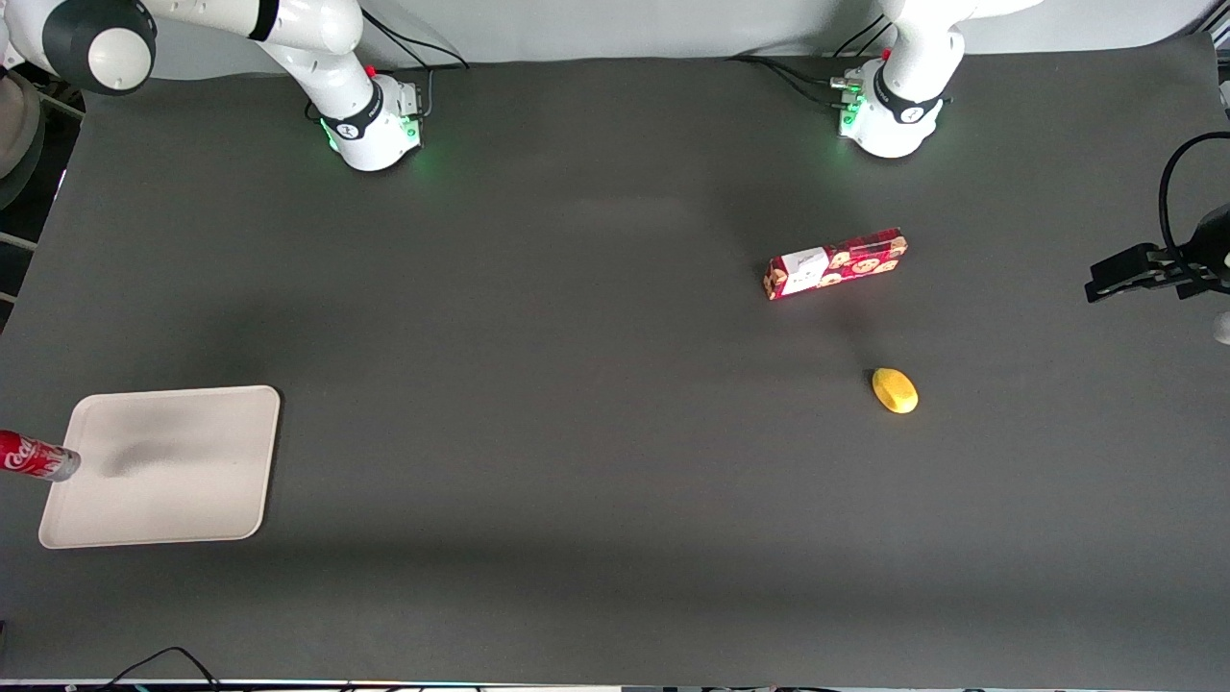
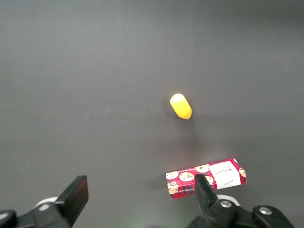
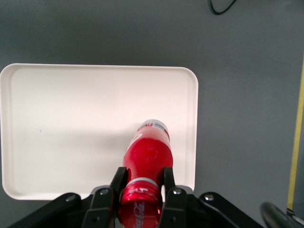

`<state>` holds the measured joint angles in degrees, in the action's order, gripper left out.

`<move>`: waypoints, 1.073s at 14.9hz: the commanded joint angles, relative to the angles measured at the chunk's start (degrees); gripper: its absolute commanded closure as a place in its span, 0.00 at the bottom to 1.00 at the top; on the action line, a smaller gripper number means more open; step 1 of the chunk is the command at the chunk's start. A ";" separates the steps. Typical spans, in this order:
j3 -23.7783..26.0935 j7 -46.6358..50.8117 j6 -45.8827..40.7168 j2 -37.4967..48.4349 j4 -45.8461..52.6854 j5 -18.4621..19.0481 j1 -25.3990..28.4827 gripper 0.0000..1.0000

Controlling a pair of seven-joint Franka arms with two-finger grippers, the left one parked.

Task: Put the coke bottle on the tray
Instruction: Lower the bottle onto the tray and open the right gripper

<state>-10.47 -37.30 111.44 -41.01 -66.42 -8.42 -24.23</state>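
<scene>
The coke bottle (image 3: 147, 152), red with a white script logo, is held in my right gripper (image 3: 142, 179). The two black fingers (image 3: 118, 179) are shut on it near the cap. The bottle hangs above the cream-white tray (image 3: 71, 118), over the part near one short rim. In the front view only the bottle's lower end (image 1: 36, 457) shows at the frame's edge, its clear base over the rim of the tray (image 1: 163, 466). The tray lies at the working arm's end of the table. The gripper itself is out of the front view.
A red cookie box (image 1: 836, 263) and a yellow fruit (image 1: 895, 390) lie toward the parked arm's end of the table, the fruit nearer the front camera. Both show in the left wrist view, box (image 2: 206, 177) and fruit (image 2: 181, 106). A black cable (image 3: 221, 5) lies beside the tray.
</scene>
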 commanded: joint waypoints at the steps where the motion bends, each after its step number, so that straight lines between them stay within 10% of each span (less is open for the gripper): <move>1: 0.01 -3.74 1.84 -3.89 3.32 -2.57 -0.46 1.00; 14: -1.21 -8.93 4.57 -7.41 3.14 -2.48 -2.13 1.00; 16: -1.22 -9.63 5.36 -7.50 2.97 -2.39 -2.22 0.65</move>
<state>-11.06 -44.27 116.14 -47.26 -65.77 -9.22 -26.25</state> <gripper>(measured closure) 0.643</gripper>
